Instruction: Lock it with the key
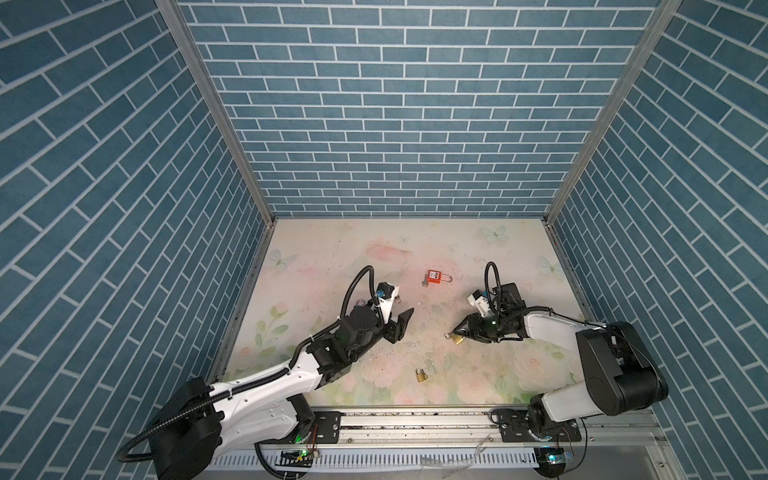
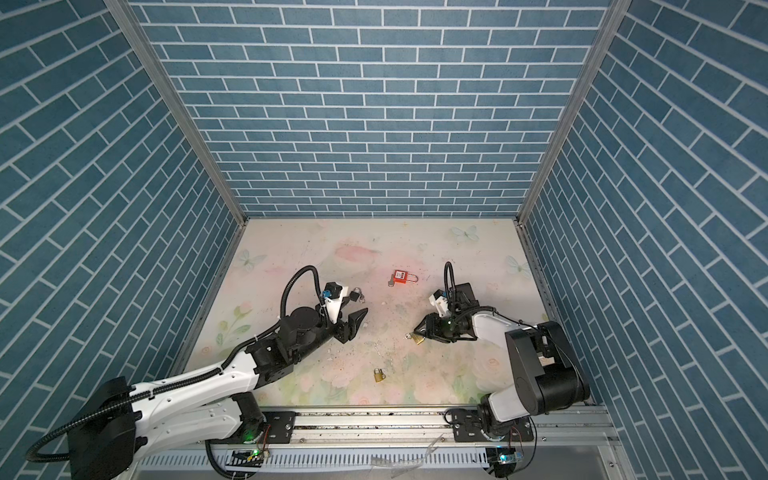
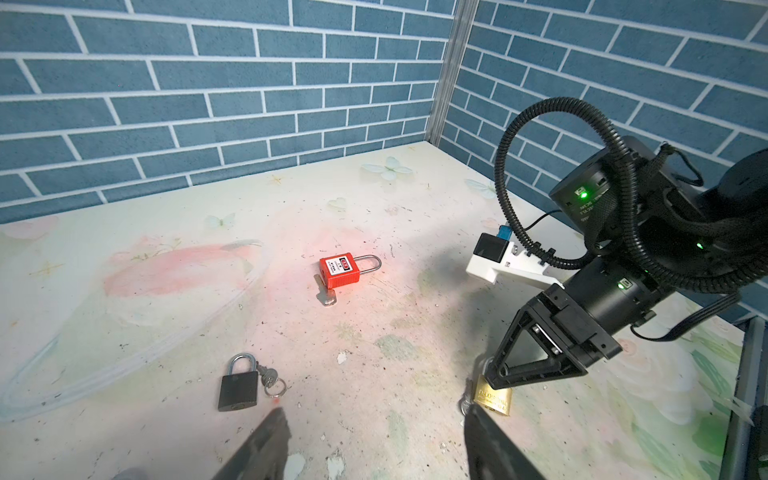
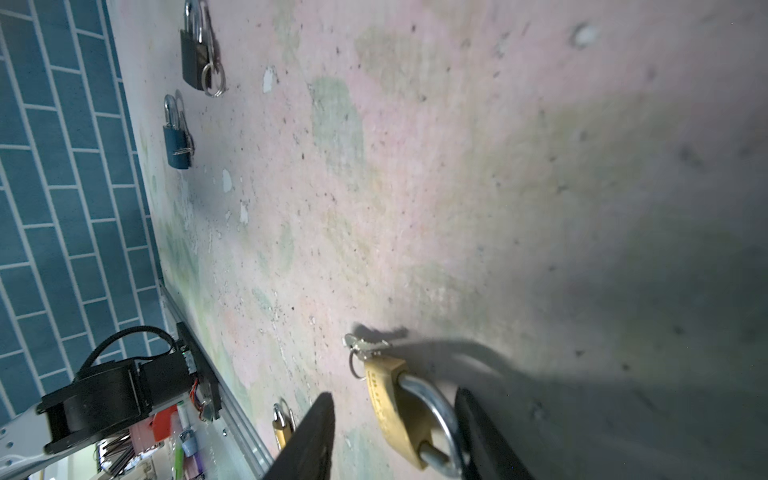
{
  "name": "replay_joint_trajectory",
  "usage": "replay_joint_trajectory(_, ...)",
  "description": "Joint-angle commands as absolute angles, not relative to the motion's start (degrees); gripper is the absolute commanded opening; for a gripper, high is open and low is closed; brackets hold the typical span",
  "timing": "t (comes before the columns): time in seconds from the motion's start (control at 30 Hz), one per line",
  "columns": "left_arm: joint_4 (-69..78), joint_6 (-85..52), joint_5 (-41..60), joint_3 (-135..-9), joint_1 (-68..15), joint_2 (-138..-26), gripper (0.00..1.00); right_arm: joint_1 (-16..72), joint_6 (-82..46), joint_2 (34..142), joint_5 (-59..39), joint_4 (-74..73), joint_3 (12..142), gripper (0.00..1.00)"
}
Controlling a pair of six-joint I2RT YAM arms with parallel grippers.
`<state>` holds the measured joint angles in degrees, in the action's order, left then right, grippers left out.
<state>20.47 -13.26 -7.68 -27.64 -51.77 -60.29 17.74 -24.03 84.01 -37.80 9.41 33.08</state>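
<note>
- The table (image 1: pixel 374 257) has flowers painted on it, and many locks lie on it.
- The left gripper (image 1: pixel 402 325) hangs over the table on its own side. Its two fingers are wide apart and nothing is between them.
- The right gripper (image 4: pixel 395 399) is down low at the table. Its fingers are apart too, one on each side of a lock, and they are not squeezing it. There is a gap between one finger and the lock.
- That lock is the brass padlock (image 4: pixel 390 411). It is tilted, with its loop end up off the table, between the right fingers, on the right side of both top views.
- Its long side runs the same way the right fingers point. The steel loop (image 4: pixel 436 411) end is close in by the right fingers.
- I cannot tell if the loop is clicked shut.
- The key (image 4: pixel 368 344) sticks out of the far end of the brass padlock, with a small ring on it. It points away from the right gripper and toward the middle of the table.
- The right gripper is much nearer. The left gripper is well apart from the lock, but the key end faces its way.
- So I think the right gripper should hold the lock's body and the left one should come for the key.
- A red padlock (image 1: pixel 436 277), a black padlock (image 3: pixel 237 386), a blue padlock (image 4: pixel 178 145) and a small brass padlock (image 1: pixel 421 375) lie apart from both grippers.
</note>
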Motion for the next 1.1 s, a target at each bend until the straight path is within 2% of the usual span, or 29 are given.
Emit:
replay_joint_trajectory(0.0, 22.1, -13.4, -7.4, -27.6, -51.5, -60.5, 0.68, 17.7, -23.1, 83.5, -31.4, 13.6, 33.3, 0.5)
replay_joint_trajectory(1.07, 21.1, -14.0, -8.2, -26.0, -51.5, -58.8, 0.69, 22.5, -25.6, 90.6, -30.2, 10.7, 37.2, 0.47)
